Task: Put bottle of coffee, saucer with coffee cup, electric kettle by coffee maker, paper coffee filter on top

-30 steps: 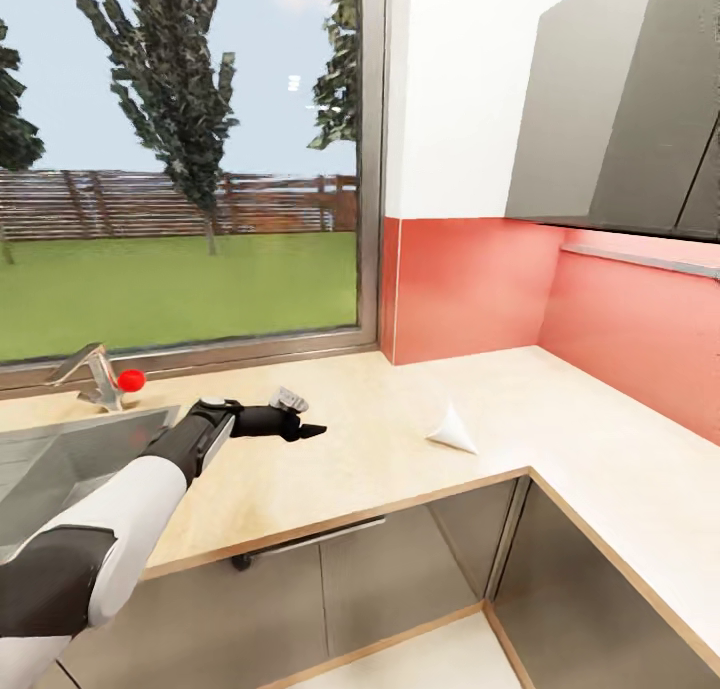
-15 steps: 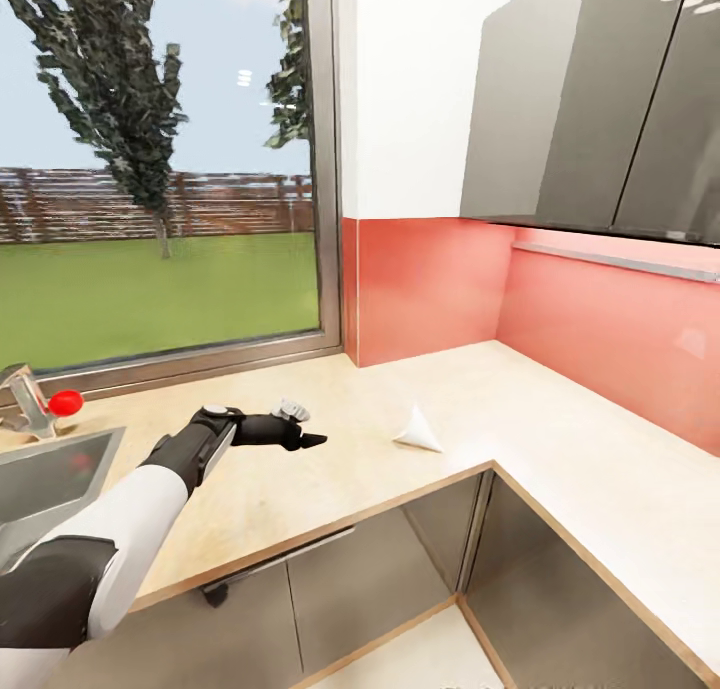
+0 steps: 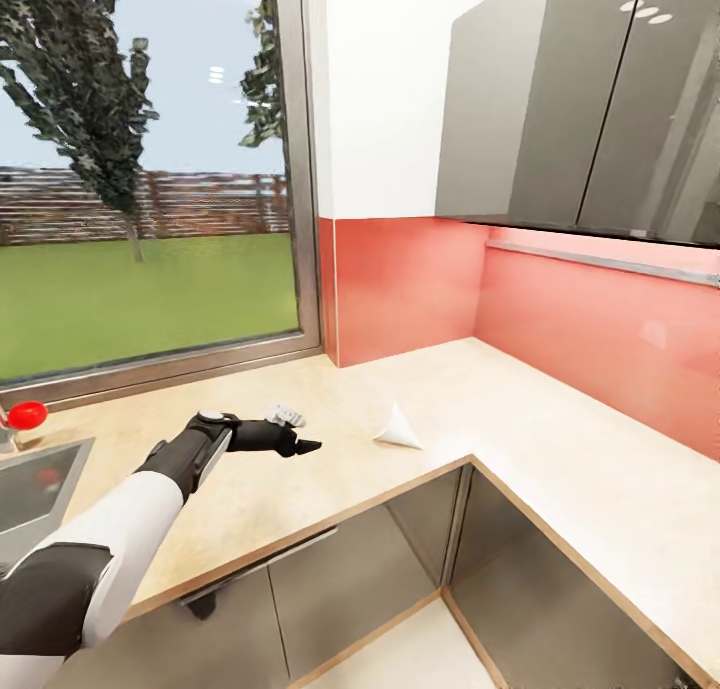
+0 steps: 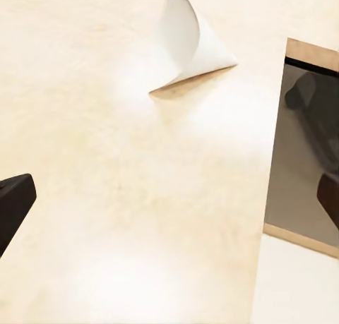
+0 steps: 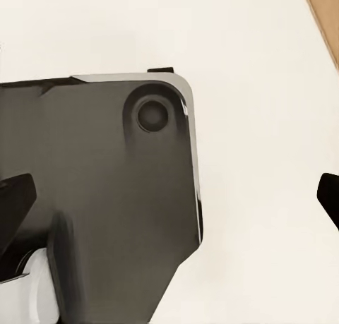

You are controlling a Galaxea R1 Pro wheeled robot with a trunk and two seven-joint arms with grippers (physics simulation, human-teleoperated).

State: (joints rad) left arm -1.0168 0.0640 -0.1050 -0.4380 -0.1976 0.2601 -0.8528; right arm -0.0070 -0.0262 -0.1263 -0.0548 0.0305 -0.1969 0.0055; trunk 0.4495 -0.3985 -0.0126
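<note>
Light-wood L-shaped kitchen countertop (image 3: 560, 439) across the middle of the head frame, over dark grey cabinet fronts (image 3: 360, 579), backed by a salmon-red splashback (image 3: 410, 284) and a large window (image 3: 150, 169) at upper left. Glossy grey wall cabinets (image 3: 580, 99) at upper right. Edge of a steel sink (image 3: 30, 494) at the far left, with a red tap knob (image 3: 27, 414) just above it.

Small white paper cone coffee filter (image 3: 398, 430) lying on its side on the worktop, a little right of frame centre, near the inner corner of the front edge. In the left wrist frame, same filter (image 4: 191, 45) at the top centre, open mouth toward the camera, resting on bare wood.

Black left gripper (image 3: 290, 431) at lower left of centre in the head frame, held low over the counter, pointing toward the filter yet apart from it; fingers spread, nothing between them. One dark fingertip (image 4: 10, 207) at the left edge of the wrist frame.

Right gripper (image 5: 169, 204) over a dark rounded plate (image 5: 106, 197) and pale floor; fingers wide apart at both frame edges, empty.
</note>
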